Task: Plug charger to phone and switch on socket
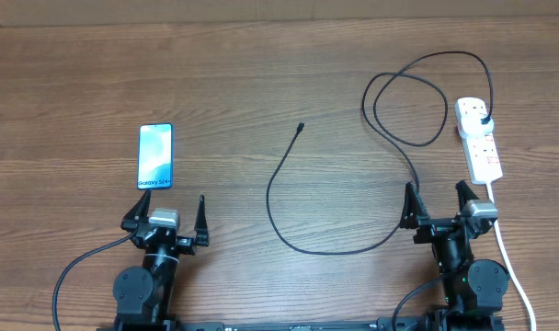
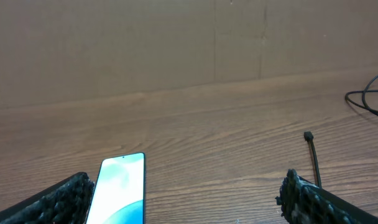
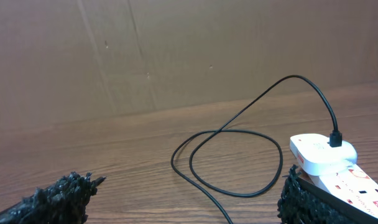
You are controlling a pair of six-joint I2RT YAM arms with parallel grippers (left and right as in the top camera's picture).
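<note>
The phone (image 1: 155, 156) lies flat at the left with its light blue screen up; it also shows in the left wrist view (image 2: 120, 193). The black charger cable (image 1: 289, 225) curves across the middle, its connector tip (image 1: 300, 126) lying free on the wood, also visible in the left wrist view (image 2: 308, 135). Its plug (image 1: 483, 119) sits in the white socket strip (image 1: 479, 140) at the right, seen too in the right wrist view (image 3: 322, 152). My left gripper (image 1: 166, 216) is open and empty just below the phone. My right gripper (image 1: 438, 204) is open and empty below the strip.
The strip's white cord (image 1: 509, 257) runs down past my right arm to the front edge. The cable loops (image 3: 239, 158) lie just ahead of my right gripper. A brown cardboard wall (image 2: 176, 43) backs the wooden table (image 1: 261, 74).
</note>
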